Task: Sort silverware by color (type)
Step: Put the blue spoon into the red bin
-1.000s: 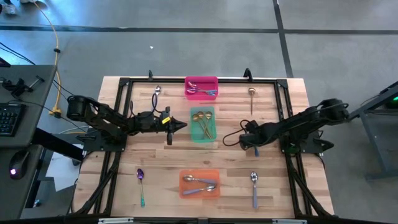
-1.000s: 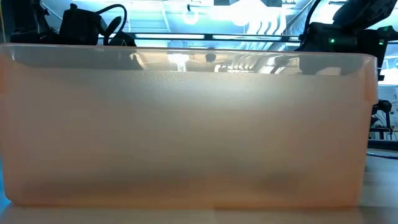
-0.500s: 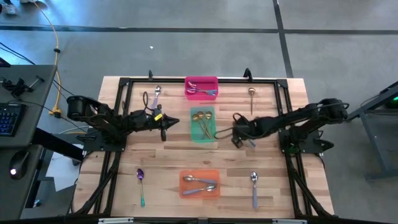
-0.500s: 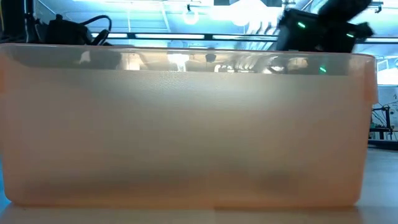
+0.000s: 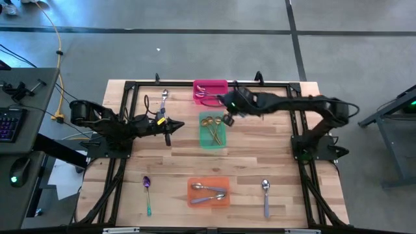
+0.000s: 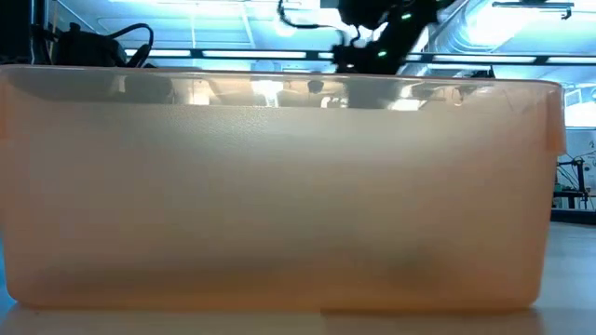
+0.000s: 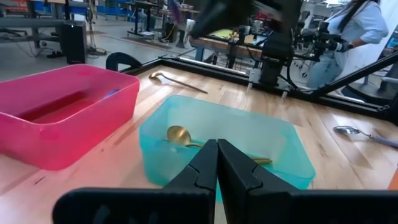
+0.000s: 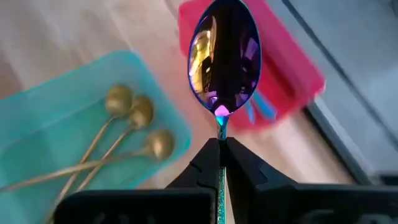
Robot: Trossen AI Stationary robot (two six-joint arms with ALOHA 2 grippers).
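The right gripper [image 5: 229, 119] blocks the gap between the pink bin [image 5: 203, 85] at 12 o'clock and the green bin [image 5: 207, 138]; bare table [image 5: 279, 162] lies toward 4 o'clock.

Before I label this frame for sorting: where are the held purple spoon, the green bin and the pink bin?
purple spoon [image 8: 224, 53], right wrist view, middle of its bowl.
green bin [image 8: 71, 73], right wrist view, bare rim wall.
pink bin [image 7: 37, 140], left wrist view, near outer wall.

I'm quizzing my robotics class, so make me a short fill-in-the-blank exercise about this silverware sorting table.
1. The right gripper is shut on an iridescent purple ____.
2. The green bin holds only ____-colored spoons.
3. The left gripper points at the ____ bin.
4. The orange bin holds ____-colored spoons.

Missing words: spoon; gold; green; silver
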